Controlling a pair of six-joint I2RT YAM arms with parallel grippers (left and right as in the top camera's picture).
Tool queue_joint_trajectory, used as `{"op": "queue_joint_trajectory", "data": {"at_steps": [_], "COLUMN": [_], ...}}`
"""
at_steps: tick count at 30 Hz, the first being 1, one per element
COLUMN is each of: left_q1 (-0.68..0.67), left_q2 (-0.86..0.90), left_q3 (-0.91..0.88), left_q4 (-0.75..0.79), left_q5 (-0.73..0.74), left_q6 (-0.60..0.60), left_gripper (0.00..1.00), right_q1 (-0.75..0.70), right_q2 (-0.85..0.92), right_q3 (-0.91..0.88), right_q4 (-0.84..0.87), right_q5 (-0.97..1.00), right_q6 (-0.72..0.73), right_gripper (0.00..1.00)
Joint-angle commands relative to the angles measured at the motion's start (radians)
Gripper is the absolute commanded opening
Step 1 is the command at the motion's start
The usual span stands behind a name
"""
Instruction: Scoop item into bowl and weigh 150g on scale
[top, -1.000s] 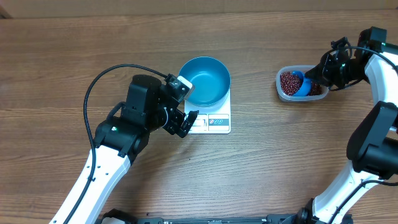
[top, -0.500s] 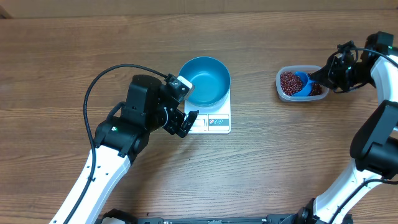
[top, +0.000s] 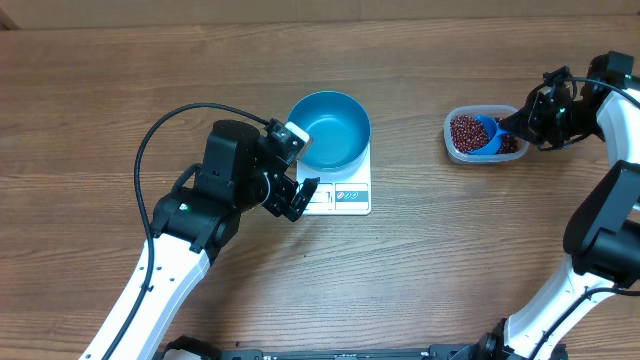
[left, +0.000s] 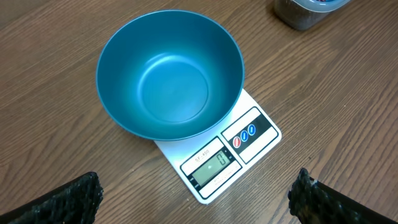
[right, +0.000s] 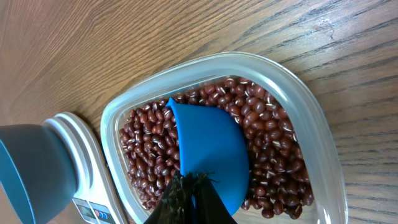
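My right gripper (right: 189, 193) clamps a small blue plastic scoop (right: 211, 152) lying in dark red-brown beans (right: 267, 124) just ahead. My left gripper (left: 196, 196) gapes wide before a round teal bowl (left: 168, 74) on a flat white scale (left: 249, 134).

Left end effector (left: 198, 190) gapes wide; right end effector (right: 189, 190) pinched closed.

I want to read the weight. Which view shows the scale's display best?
Left wrist: the scale lies close, its display window unobstructed in front of the bowl. Overhead shows the scale small, digits unreadable. Right wrist catches only its edge beside the bowl.
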Motion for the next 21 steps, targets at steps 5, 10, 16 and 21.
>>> {"op": "queue_joint_trajectory", "data": {"at_steps": [5, 10, 16, 21], "left_q1": [-0.003, -0.003, -0.003, -0.003], "left_q2": [0.003, 0.003, 0.003, 0.003], "left_q3": [0.024, 0.024, 0.024, 0.024], "left_q4": [0.005, 0.010, 0.015, 0.015], "left_q5": [-0.002, -0.002, -0.002, -0.002], "left_q6": [-0.014, -0.014, -0.014, -0.014], "left_gripper": [1.00, 1.00, 1.00, 1.00], "right_q1": [-0.021, -0.054, -0.070, -0.070], "right_q2": [0.064, 0.064, 0.064, 0.064], "right_q3": [-0.053, -0.053, -0.053, -0.053], "right_q4": [-0.005, -0.009, -0.021, -0.027], "right_q5": [0.208, 0.192, 0.112, 0.082], "right_q6": [-0.027, -0.025, -0.042, -0.061], "right_gripper": [0.04, 0.04, 0.04, 0.04]}}
